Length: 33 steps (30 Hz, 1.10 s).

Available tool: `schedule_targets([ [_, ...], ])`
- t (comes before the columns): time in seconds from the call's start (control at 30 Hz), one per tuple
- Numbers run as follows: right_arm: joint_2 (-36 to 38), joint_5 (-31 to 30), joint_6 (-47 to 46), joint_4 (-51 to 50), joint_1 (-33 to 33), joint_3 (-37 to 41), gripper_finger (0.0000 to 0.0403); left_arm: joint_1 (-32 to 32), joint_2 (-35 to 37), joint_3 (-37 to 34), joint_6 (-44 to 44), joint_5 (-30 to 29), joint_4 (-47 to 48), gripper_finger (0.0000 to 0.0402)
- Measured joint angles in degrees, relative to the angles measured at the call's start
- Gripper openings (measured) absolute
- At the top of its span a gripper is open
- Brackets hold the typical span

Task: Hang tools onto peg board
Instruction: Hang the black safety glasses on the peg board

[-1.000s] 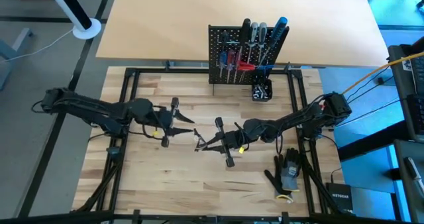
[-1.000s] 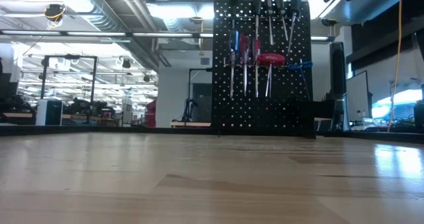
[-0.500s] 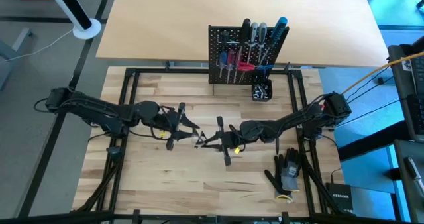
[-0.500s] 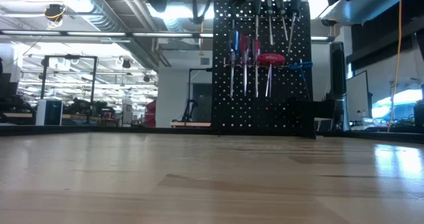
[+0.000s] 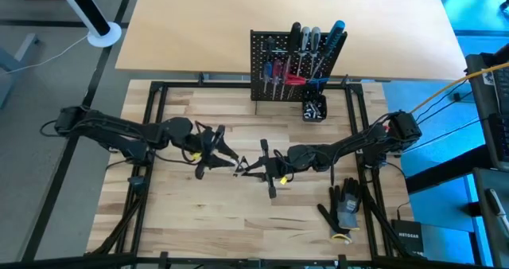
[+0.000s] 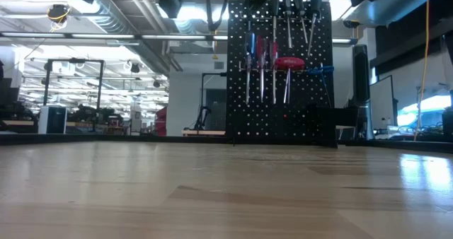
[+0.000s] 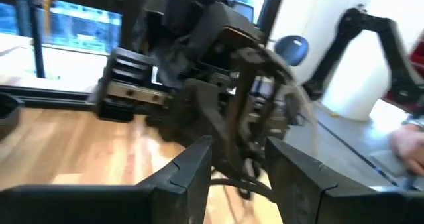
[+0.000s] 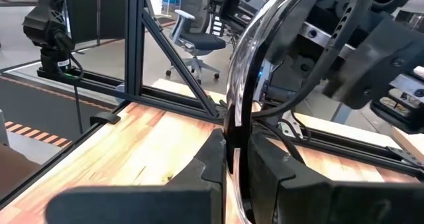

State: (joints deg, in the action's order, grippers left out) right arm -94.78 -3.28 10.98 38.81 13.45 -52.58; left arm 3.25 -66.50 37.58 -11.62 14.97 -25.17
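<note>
The black peg board (image 5: 290,66) stands upright at the table's far edge, with several screwdrivers with red, blue and black handles hanging on it (image 6: 276,62). Above the table's middle my two grippers meet tip to tip. My right gripper (image 5: 242,172) is shut on a thin shiny metal tool (image 8: 242,85). My left gripper (image 5: 232,162) is open. Its two fingers (image 7: 192,174) stand on either side of the tool and of the right gripper's tip (image 7: 245,118). Whether they touch the tool I cannot tell. My right gripper pinches the thin metal tool (image 8: 233,141) between its two fingers, which lie level and come from the table's right. The tool rises out of the fingers in a curve, lifted clear of the table. Which end of it is held I cannot tell.
A small black cup (image 5: 313,108) stands in front of the peg board's right end. Black gloves (image 5: 346,209) lie near the table's right edge. A black frame (image 5: 151,142) runs around the wooden table top. The middle and near parts of the table (image 6: 226,189) are bare wood.
My left gripper has moved toward the table's right, closing on my right gripper, and has rolled about its own axis. Its fingers now reach the tool held there. My right gripper has stayed in place with the tool, its wrist tipping a little.
</note>
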Motion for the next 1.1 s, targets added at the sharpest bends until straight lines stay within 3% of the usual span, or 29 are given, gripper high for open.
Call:
schedule_targets([
  [0.43,0.0,-1.3,0.0,0.0,0.0,0.0,0.0035,0.1,-5.1,0.0,-1.2,-1.5,-7.9,0.0130],
  [0.53,0.0,-1.3,0.0,-0.1,0.0,0.0,0.0035,0.1,-5.1,0.0,-0.3,-3.9,-8.6,0.0108],
  [0.73,0.0,-1.5,0.0,-0.6,0.0,0.0,0.0035,0.1,-4.5,0.0,4.9,-5.3,-8.8,0.0014],
  [0.97,0.0,-1.8,-0.1,0.1,0.0,-0.1,0.0035,0.1,-0.8,1.1,15.0,-13.0,-4.5,0.0008],
  [1.1,0.1,-1.7,0.0,0.7,0.0,-0.2,0.0035,0.1,-0.4,2.5,20.0,-14.0,-4.7,0.0007],
])
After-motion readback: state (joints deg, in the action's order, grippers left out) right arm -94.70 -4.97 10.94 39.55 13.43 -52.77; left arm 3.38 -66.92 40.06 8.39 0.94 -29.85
